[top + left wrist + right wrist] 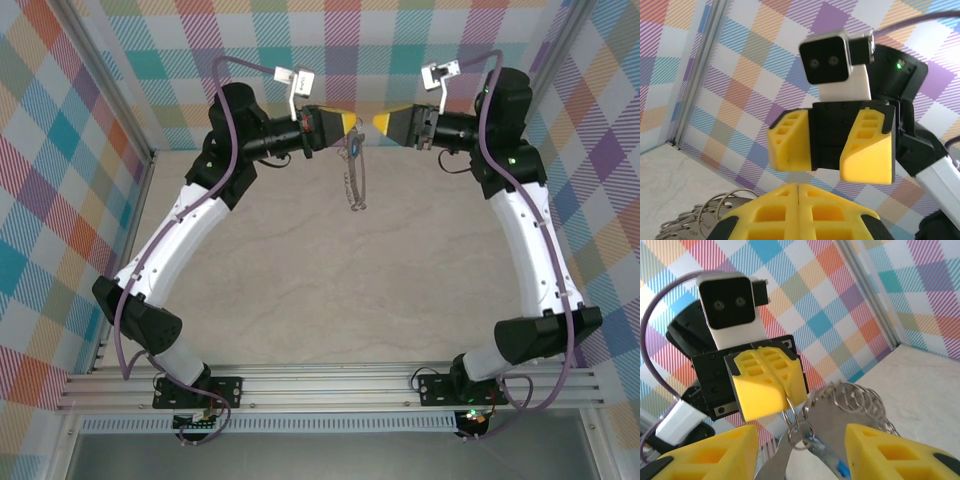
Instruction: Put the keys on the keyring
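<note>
"The left gripper [786, 392] is pinched shut on the keyring [356, 185], which hangs between the arms."
"The right gripper [827, 150] gapes, empty. The blue key [833, 460] dangles just below. I'd hold the ring steady and regrasp gently."

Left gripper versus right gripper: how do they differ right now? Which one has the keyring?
The left gripper has its jaws shut, while the right gripper has its jaws apart. The left gripper pinches the keyring, which hangs below it. The right gripper grips nothing, and the key dangles beyond its open fingers. Both have yellow fingers, are raised above the table and face each other tip to tip.
</note>
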